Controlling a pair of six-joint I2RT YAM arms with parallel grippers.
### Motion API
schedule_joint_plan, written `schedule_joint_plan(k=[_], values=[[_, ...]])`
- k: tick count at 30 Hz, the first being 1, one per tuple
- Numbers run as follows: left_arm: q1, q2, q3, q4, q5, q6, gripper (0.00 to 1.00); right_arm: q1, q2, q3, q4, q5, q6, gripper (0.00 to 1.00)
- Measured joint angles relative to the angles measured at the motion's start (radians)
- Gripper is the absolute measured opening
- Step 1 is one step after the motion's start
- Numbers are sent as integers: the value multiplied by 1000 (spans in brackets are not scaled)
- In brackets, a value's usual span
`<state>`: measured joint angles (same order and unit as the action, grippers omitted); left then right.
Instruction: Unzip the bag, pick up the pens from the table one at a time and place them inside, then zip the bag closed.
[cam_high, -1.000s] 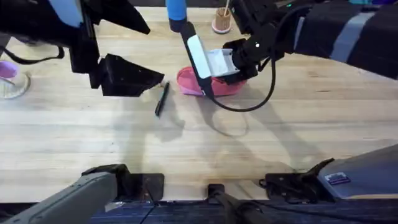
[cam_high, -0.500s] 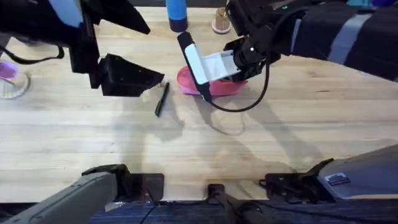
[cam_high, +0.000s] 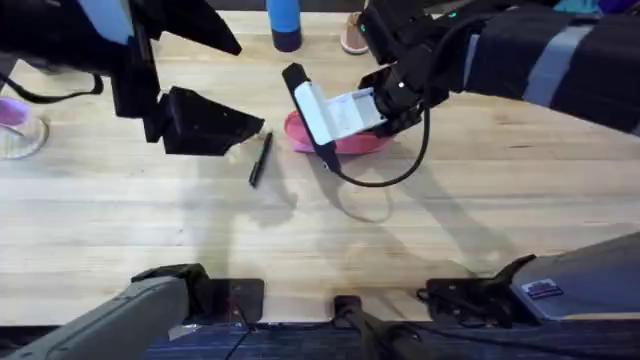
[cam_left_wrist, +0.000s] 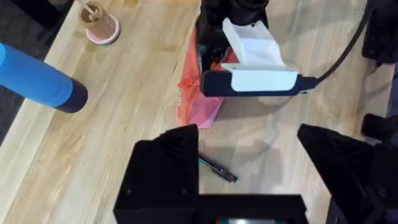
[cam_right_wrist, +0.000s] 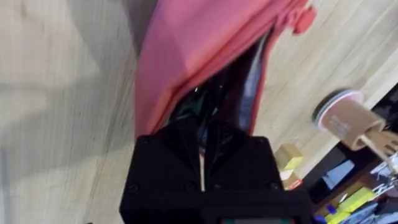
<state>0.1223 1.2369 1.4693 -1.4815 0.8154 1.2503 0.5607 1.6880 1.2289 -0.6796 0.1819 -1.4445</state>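
Note:
The pink bag (cam_high: 362, 143) lies at the back middle of the table (cam_high: 450, 230), its zipper open and its reddish pull (cam_right_wrist: 303, 18) at the far end. My right gripper (cam_right_wrist: 202, 142) is at the bag's (cam_right_wrist: 193, 50) open mouth. It is shut on a pen with a greenish section (cam_right_wrist: 198, 111) that points into the bag. A second black pen (cam_high: 260, 160) lies on the wood left of the bag (cam_left_wrist: 198, 102). My left gripper (cam_left_wrist: 249, 155) hangs open above that pen (cam_left_wrist: 217, 169), apart from it.
A blue bottle (cam_high: 284, 22) and a small cup with a wooden stick (cam_left_wrist: 99, 25) stand at the back edge behind the bag. A glass with something pink (cam_high: 15, 125) sits at the far left. The right arm's cable loops over the wood in front of the bag.
My right gripper has shifted slightly sideways over the bag, covering more of it. The left arm and the loose pen have not moved.

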Motion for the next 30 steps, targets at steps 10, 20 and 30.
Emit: schedule_joint_plan(k=[10,20,30], values=[[0,0,0,-4,0,0,994,7,0,0,88,-164,107,31],[0,0,0,-4,0,0,993,6,0,0,98,-241,159,467],[0,0,0,-4,0,0,993,6,0,0,100,-242,214,996]])
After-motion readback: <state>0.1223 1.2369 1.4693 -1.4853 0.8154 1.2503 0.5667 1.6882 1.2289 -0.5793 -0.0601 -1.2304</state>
